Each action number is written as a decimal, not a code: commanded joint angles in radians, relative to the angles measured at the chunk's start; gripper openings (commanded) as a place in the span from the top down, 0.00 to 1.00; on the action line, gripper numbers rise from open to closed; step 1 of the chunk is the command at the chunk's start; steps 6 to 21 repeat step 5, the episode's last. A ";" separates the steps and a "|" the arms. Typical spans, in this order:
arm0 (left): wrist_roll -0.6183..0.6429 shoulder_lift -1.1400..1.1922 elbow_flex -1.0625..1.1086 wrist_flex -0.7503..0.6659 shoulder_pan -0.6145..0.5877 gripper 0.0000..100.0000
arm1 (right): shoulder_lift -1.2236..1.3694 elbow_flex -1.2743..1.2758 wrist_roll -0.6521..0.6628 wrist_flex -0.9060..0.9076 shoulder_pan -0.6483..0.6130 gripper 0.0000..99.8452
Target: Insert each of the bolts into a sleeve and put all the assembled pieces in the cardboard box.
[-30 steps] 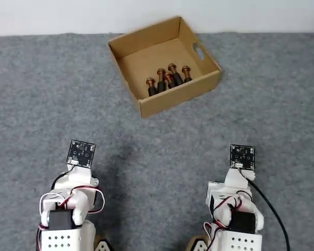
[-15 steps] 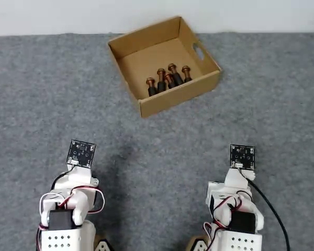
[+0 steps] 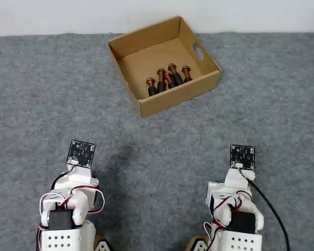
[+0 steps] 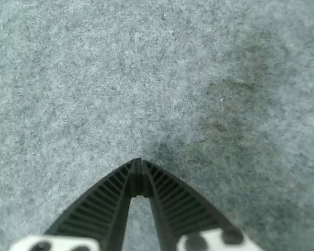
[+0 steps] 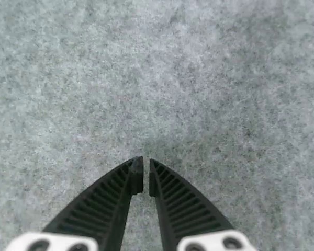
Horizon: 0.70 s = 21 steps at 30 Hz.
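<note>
Bolts [image 3: 167, 79], sleeved, sit in the cardboard box [image 3: 178, 97] well ahead of my left gripper [image 4: 141, 168] and right gripper [image 5: 145, 171], both clenched empty: nothing left to fetch, I reckon.

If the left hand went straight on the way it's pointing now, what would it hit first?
Probably the grey mat right ahead of the left hand; nothing else lies in that line.

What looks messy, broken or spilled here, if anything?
Nothing is spilled or broken. The cardboard box sits turned at an angle on the grey mat, and the assembled pieces lie bunched together inside it, near its front wall.
</note>
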 commanded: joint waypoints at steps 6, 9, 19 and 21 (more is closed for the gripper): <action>-0.009 -0.008 -0.005 -0.025 -0.005 0.99 | -0.012 0.014 -0.008 0.007 -0.004 0.99; -0.009 -0.008 -0.005 -0.025 -0.005 0.99 | -0.012 0.014 -0.008 0.007 -0.004 0.99; -0.009 -0.008 -0.005 -0.025 -0.005 0.99 | -0.012 0.014 -0.008 0.007 -0.004 0.99; -0.009 -0.008 -0.005 -0.025 -0.005 0.99 | -0.012 0.014 -0.008 0.007 -0.004 0.99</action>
